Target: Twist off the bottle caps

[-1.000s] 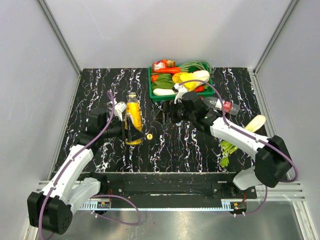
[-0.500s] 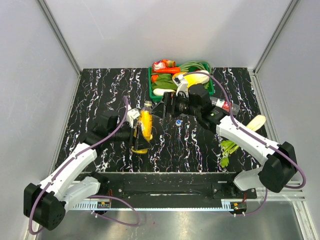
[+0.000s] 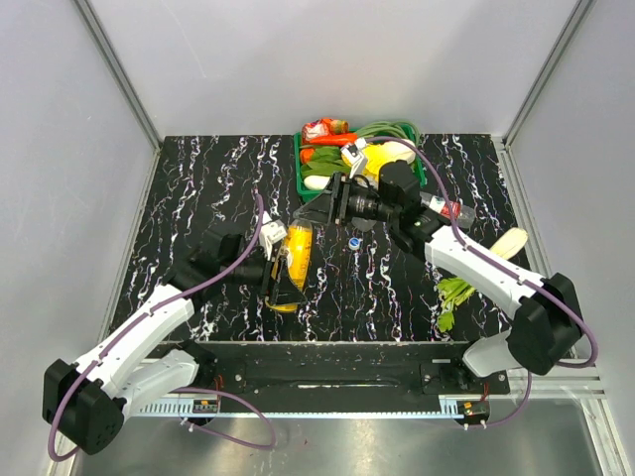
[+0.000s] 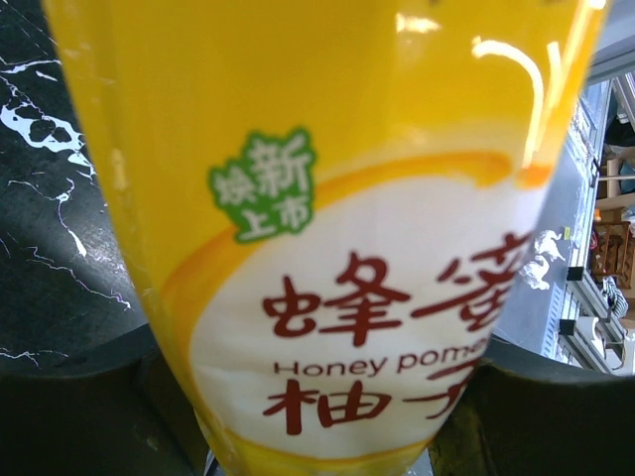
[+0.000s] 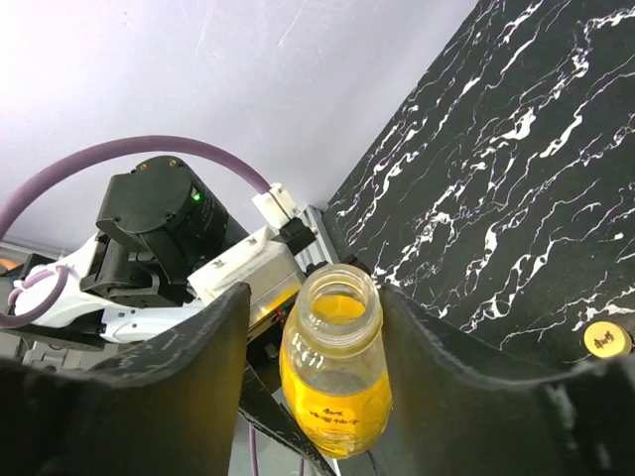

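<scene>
The left gripper (image 4: pixel 317 402) clamps the uncapped orange plastic juice bottle (image 5: pixel 335 387). The right gripper (image 5: pixel 316 296) holds its jaws apart, flanking the bottle's mouth.

We see the juice bottle (image 3: pixel 298 253) near the middle of the bench, leaning with its neck toward the far edge, gripped low on its label by the left gripper (image 3: pixel 281 268); its mouth is open and uncapped, orange liquid filling most of it; the yellow label bears a white patch with red characters. The yellow cap (image 5: pixel 607 338) lies flat on the bench, apart from it; the blue cap (image 3: pixel 354 240) lies just right of the bottle's neck. The red-labelled bottle (image 3: pixel 444 207) lies on its side toward the right edge, partly hidden; we cannot tell its cap.
</scene>
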You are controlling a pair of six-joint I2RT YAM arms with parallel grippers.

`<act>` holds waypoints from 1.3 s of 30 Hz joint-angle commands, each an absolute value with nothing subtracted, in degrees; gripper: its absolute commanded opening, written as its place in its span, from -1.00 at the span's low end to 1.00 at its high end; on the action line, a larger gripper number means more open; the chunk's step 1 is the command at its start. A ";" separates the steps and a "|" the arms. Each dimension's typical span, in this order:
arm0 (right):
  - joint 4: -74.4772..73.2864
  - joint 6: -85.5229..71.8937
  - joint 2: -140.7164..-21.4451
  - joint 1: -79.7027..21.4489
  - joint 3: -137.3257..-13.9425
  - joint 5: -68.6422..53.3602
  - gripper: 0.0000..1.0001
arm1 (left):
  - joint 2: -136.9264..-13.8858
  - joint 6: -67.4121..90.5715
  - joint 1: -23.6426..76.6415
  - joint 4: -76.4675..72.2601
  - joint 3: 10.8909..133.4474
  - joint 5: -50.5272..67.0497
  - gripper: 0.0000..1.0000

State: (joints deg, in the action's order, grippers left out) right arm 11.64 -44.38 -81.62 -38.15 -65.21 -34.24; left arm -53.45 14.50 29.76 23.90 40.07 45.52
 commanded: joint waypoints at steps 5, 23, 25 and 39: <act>16.87 -46.67 -83.67 -37.88 -65.65 -40.25 -0.34 | -52.65 13.62 30.15 20.83 42.63 48.43 -1.00; 4.84 -32.62 -79.72 -37.97 -66.53 -30.77 -1.00 | -46.32 13.36 30.06 22.59 42.80 37.10 0.98; 3.43 -30.16 -79.45 -37.97 -66.71 -29.10 -1.00 | -45.71 13.27 30.06 23.81 43.15 33.95 0.98; 2.98 -13.54 -78.92 -38.06 -67.50 -8.62 -1.00 | -37.18 13.89 29.88 28.13 43.60 12.13 0.98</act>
State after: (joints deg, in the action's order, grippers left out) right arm -1.93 -19.55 -80.47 -37.91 -66.04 -16.95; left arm -39.86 13.74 30.00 28.82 41.25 18.59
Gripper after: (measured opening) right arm 0.359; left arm 0.987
